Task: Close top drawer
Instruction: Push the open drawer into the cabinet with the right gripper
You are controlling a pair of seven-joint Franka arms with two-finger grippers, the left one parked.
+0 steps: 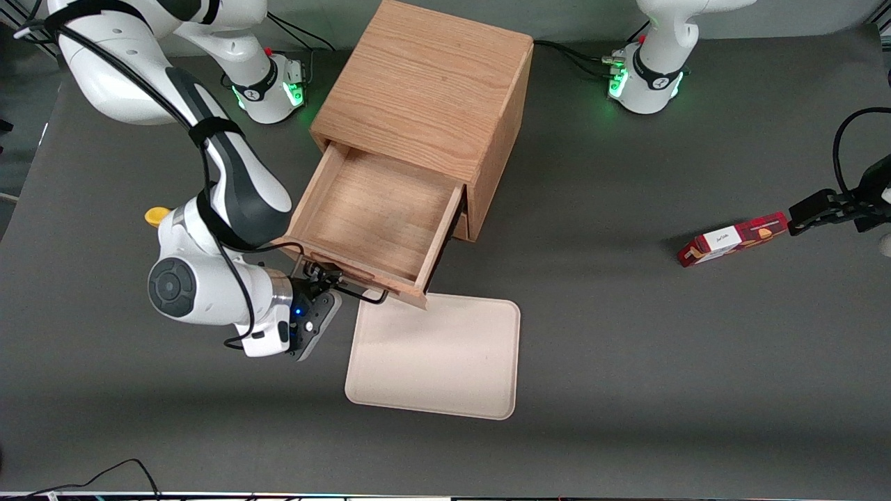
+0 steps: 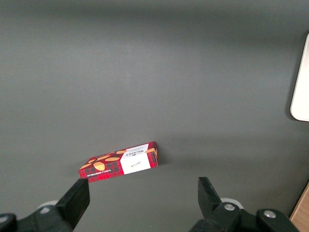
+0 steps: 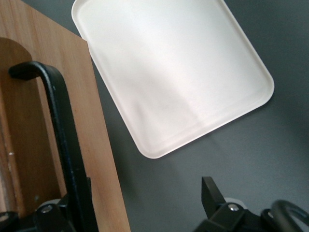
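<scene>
The top drawer [image 1: 379, 219] stands pulled well out of the oak cabinet [image 1: 424, 90], its shallow wooden box bare inside and its front panel the part of it nearest the front camera. My hand [image 1: 321, 296] sits right at that front panel, at the black wire handle [image 1: 358, 292], on the working-arm end of it. In the right wrist view the handle [image 3: 60, 140] runs down between my fingers, one finger [image 3: 65, 215] pressed close beside the bar and the other finger [image 3: 215, 198] standing well apart from it, so I am spread wide and gripping nothing; I judge the handle to be lying loose in the gap. What matters for the coming move is that the drawer lies from my hand toward the cabinet, and its sliding axis runs from the front panel straight back into the cabinet opening. I would push along that line, square to the panel, so the box does not rack on its runners. The cream tray [image 1: 435, 358] lies flat on the bench [image 1: 626, 334] just in front of the drawer, nearer the front camera, its corner tucked under the drawer front. A red biscuit box [image 1: 731, 240] lies far off toward the parked arm's end.
</scene>
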